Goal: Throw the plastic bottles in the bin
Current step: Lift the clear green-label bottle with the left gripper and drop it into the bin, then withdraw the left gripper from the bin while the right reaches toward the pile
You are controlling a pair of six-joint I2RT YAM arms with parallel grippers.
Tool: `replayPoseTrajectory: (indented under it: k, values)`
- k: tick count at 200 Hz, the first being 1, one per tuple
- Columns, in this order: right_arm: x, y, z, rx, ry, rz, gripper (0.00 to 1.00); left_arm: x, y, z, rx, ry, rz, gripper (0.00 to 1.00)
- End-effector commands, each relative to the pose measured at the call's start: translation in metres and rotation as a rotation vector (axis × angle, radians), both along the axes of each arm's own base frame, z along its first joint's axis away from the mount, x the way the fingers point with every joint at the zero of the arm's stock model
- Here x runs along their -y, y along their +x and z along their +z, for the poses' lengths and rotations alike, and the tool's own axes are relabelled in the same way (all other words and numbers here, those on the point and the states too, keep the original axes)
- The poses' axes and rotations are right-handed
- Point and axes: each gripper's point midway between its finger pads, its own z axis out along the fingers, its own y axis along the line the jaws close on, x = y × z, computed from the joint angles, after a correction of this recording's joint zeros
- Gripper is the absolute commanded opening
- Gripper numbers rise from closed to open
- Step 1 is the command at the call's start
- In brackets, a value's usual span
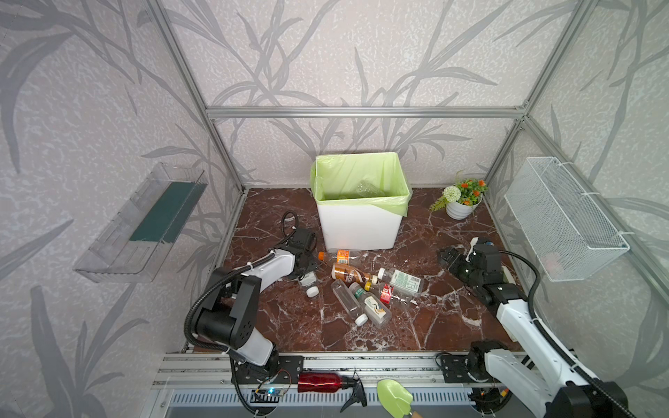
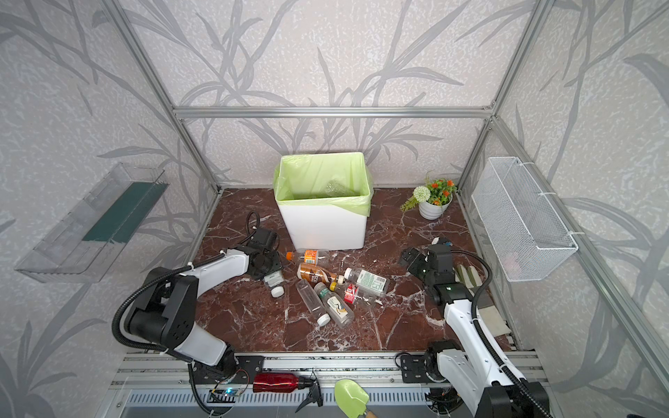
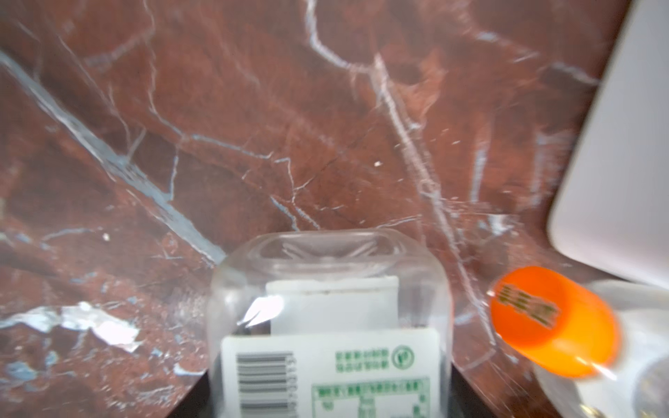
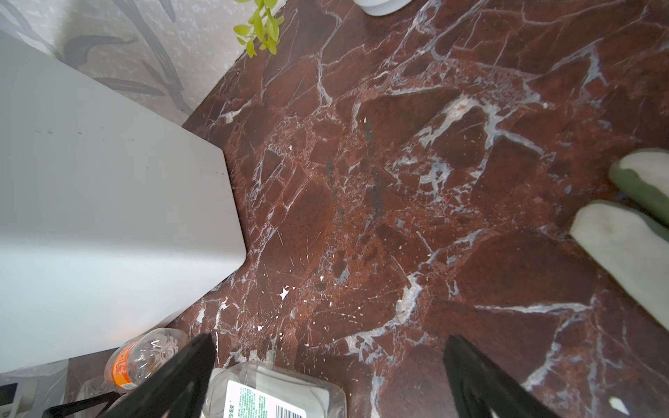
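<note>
While the left gripper straddled a clear white-capped bottle lying on the marble table near the bin, its jaws flanked the labelled body; whether they actually pinched it could not be told. The right gripper hung spread wide and empty above bare marble beside the bin's corner. About six more bottles, one an orange-capped bottle, lay loose before the bin, and one showed inside it. The bottle looked empty, so probably light, thin-walled and slick. A gentle hold across its flat, labelled middle seemed safest, since a hard squeeze could dent it or squirt it free.
</note>
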Motion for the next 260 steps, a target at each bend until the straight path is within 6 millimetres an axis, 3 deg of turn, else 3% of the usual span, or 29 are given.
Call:
replayPoseTrajectory:
  k: [1, 17, 29, 63, 89, 104, 113, 121, 133, 145, 155, 163, 171, 178, 184, 192, 211, 234, 260]
  values:
    - [0.004, 0.001, 0.004, 0.017, -0.012, -0.015, 0.99, -0.011, 0.01, 0.053, 0.136, 0.033, 0.003, 0.5]
    - [0.006, 0.003, 0.008, 0.026, -0.02, -0.014, 0.99, -0.022, 0.016, 0.103, 0.27, 0.089, 0.002, 0.5]
    - [0.008, 0.004, 0.011, 0.032, -0.025, -0.015, 0.99, -0.033, 0.02, 0.153, 0.408, 0.14, -0.009, 0.5]
    - [0.017, 0.011, 0.023, 0.077, -0.006, -0.018, 0.99, -0.065, 0.012, 0.332, 0.868, 0.245, 0.029, 0.5]
    - [0.023, 0.014, 0.031, 0.097, -0.019, -0.02, 0.99, -0.058, -0.006, 0.458, 1.187, 0.232, -0.011, 0.47]
    - [0.022, 0.015, 0.035, 0.103, -0.01, -0.012, 0.99, -0.045, -0.015, 0.511, 1.35, 0.203, -0.076, 0.46]
    - [0.022, 0.016, 0.036, 0.103, -0.006, -0.01, 0.99, -0.039, -0.015, 0.533, 1.42, 0.164, -0.084, 0.46]
    - [0.021, 0.016, 0.037, 0.106, -0.015, 0.002, 0.99, -0.032, -0.009, 0.544, 1.442, 0.132, -0.104, 0.45]
    - [0.021, 0.015, 0.038, 0.106, -0.027, 0.014, 0.99, -0.008, 0.02, 0.537, 1.382, 0.051, -0.174, 0.44]
    - [0.021, 0.014, 0.039, 0.107, -0.028, 0.017, 0.99, 0.041, 0.062, 0.498, 1.235, -0.045, -0.308, 0.44]
    - [0.021, 0.014, 0.039, 0.107, -0.024, 0.014, 0.99, 0.099, 0.093, 0.446, 1.063, -0.087, -0.451, 0.44]
    - [0.02, 0.014, 0.039, 0.107, -0.014, 0.016, 0.99, 0.137, 0.106, 0.408, 0.943, -0.097, -0.538, 0.46]
    - [0.019, 0.013, 0.041, 0.104, -0.011, 0.023, 0.99, 0.156, 0.114, 0.389, 0.883, -0.114, -0.558, 0.47]
    - [0.019, 0.012, 0.044, 0.104, -0.017, 0.03, 0.99, 0.165, 0.116, 0.389, 0.89, -0.156, -0.562, 0.51]
    - [0.02, 0.01, 0.046, 0.098, -0.029, 0.033, 0.99, 0.167, 0.116, 0.398, 0.933, -0.181, -0.558, 0.59]
    - [0.022, 0.008, 0.049, 0.099, -0.052, 0.031, 0.99, 0.162, 0.111, 0.419, 1.01, -0.18, -0.54, 0.79]
    - [0.028, 0.005, 0.052, 0.108, -0.067, 0.014, 0.99, 0.14, 0.091, 0.467, 1.13, -0.11, -0.506, 0.98]
    - [0.024, 0.007, 0.046, 0.103, -0.011, 0.009, 0.99, 0.115, 0.063, 0.51, 1.272, -0.043, -0.469, 0.99]
    - [0.017, 0.01, 0.036, 0.081, 0.029, 0.031, 1.0, 0.096, 0.039, 0.521, 1.326, -0.007, -0.437, 0.99]
